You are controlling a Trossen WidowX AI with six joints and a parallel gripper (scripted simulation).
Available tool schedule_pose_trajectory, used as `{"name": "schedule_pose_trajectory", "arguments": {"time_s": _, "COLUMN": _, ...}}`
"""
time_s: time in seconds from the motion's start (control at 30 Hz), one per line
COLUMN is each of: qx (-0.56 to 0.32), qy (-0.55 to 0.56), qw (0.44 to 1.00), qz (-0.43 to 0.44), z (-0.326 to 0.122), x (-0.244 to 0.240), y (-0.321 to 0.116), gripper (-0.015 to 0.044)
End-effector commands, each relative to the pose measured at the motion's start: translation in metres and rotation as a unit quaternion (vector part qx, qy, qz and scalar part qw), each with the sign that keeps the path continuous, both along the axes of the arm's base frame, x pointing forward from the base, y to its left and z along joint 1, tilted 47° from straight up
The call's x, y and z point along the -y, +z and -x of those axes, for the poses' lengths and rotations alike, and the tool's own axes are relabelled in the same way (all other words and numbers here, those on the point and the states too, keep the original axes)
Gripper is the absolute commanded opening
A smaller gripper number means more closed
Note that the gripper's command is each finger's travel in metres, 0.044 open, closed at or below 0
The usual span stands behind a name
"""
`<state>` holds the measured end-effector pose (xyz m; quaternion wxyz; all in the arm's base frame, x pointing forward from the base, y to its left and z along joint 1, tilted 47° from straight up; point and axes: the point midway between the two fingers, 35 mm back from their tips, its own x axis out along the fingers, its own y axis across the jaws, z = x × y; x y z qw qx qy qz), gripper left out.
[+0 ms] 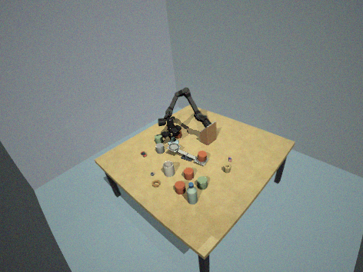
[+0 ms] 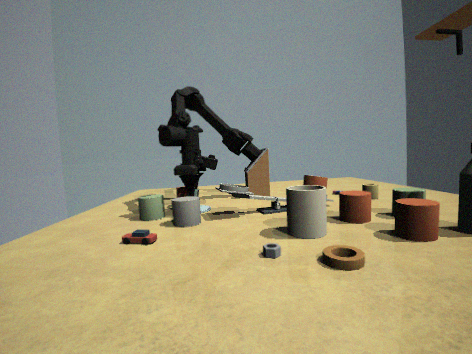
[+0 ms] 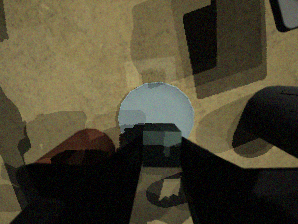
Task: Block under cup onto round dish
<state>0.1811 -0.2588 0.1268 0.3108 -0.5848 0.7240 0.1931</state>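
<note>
My gripper (image 1: pixel 173 138) (image 2: pixel 190 195) (image 3: pixel 159 139) points down, shut on a small dark green block (image 3: pixel 162 138), low by the round dish. The light blue dish (image 2: pixel 204 209) (image 3: pixel 156 102) lies on the table; in the wrist view the block overlaps its near edge. Whether the block touches it cannot be told. A red cup (image 1: pixel 201 156) (image 2: pixel 315 181) stands on one end of the balance (image 1: pixel 185 154) (image 2: pixel 257 196). The other end holds an empty ringed pan (image 1: pixel 174 147) (image 2: pixel 234 188). Another red cup (image 1: pixel 178 134) (image 3: pixel 92 140) is on the table close beside the gripper, partly hidden.
A green cup (image 1: pixel 158 139) (image 2: pixel 151 207) and a grey cup (image 1: pixel 160 148) (image 2: pixel 186 211) stand near the dish. A brown panel (image 1: pixel 208 134) (image 2: pixel 258 174) stands behind the balance. A larger grey cup (image 1: pixel 168 169) (image 2: pixel 306 211), more cups and a bottle (image 1: pixel 192 194) stand toward the front.
</note>
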Motion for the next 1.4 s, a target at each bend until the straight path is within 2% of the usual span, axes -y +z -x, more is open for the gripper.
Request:
{"name": "schedule_pose_trajectory", "arguments": {"time_s": 0.0, "qx": -0.004, "qy": 0.001, "qw": 1.000, "qz": -0.003, "z": 0.004, "x": 0.009, "y": -0.012, "gripper": 0.0000}}
{"name": "schedule_pose_trajectory", "arguments": {"time_s": 0.6, "qx": -0.004, "qy": 0.001, "qw": 1.000, "qz": -0.003, "z": 0.006, "x": 0.024, "y": -0.026, "gripper": 0.0000}}
{"name": "schedule_pose_trajectory", "arguments": {"time_s": 1.17, "qx": 0.007, "qy": 0.003, "qw": 1.000, "qz": 0.003, "z": 0.000, "x": 0.019, "y": -0.019, "gripper": 0.0440}}
{"name": "schedule_pose_trajectory", "arguments": {"time_s": 1.37, "qx": 0.014, "qy": 0.006, "qw": 1.000, "qz": 0.001, "z": -0.008, "x": 0.000, "y": -0.003, "gripper": 0.0440}}
